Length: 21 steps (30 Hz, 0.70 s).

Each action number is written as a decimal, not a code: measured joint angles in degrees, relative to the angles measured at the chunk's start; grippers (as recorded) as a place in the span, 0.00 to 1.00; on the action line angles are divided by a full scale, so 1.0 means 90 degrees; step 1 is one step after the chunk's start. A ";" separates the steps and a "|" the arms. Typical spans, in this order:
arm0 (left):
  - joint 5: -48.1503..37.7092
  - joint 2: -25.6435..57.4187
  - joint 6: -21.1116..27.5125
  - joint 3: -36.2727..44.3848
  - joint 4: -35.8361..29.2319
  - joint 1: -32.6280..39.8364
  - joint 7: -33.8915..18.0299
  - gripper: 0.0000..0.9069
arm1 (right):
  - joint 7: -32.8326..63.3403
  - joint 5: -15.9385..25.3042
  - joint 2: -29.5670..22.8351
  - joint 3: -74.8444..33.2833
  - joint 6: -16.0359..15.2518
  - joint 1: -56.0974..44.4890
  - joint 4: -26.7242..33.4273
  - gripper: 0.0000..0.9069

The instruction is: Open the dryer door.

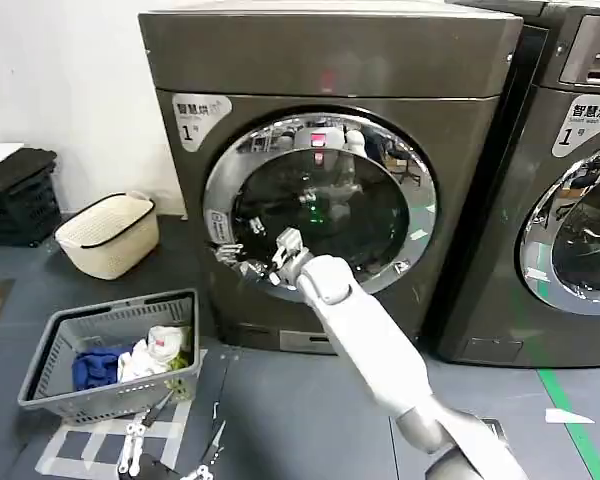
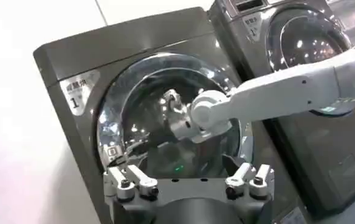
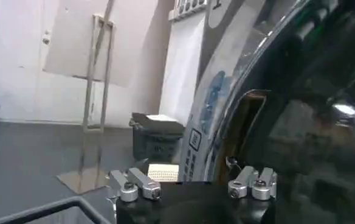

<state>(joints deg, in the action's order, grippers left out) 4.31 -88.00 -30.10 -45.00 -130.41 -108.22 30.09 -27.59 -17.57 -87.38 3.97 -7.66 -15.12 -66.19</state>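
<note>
The dark grey dryer (image 1: 330, 60) has a round door (image 1: 320, 205) with a chrome rim and dark glass; the door looks closed against the front. My right arm reaches up to the door's left edge, where my right gripper (image 1: 270, 255) stands open beside the handle recess (image 3: 241, 131). Its fingers (image 3: 135, 184) are spread wide with nothing between them. In the left wrist view the same right gripper (image 2: 172, 108) shows against the door glass (image 2: 165, 122). My left gripper (image 2: 189, 182) hangs back low in front of the dryer, open and empty.
A grey basket (image 1: 50, 350) with clothes sits on the floor to the left, with a cream basket (image 1: 110, 235) and a black crate (image 1: 20, 195) behind it. A second machine (image 1: 570, 200) stands on the right. Green tape (image 1: 570, 400) marks the floor.
</note>
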 joint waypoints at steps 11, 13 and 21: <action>-0.0037 0.0030 0.0021 -0.0024 0.0019 0.0033 -0.0004 1.00 | -0.0731 -0.0656 0.0336 0.0253 0.0056 -0.0101 -0.0333 1.00; -0.0065 0.0041 0.0033 -0.0050 0.0022 0.0050 -0.0005 1.00 | -0.0840 -0.0794 0.0425 0.0320 0.0078 -0.0127 -0.0428 1.00; -0.0479 0.0170 0.0233 -0.0297 0.0110 0.0213 -0.0059 1.00 | -0.1298 -0.1317 0.0898 0.0565 0.0033 -0.0238 -0.0995 1.00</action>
<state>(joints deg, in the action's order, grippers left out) 0.00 -86.47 -27.99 -47.68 -129.42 -106.30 29.55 -39.27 -29.42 -79.30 9.06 -7.37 -17.26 -75.15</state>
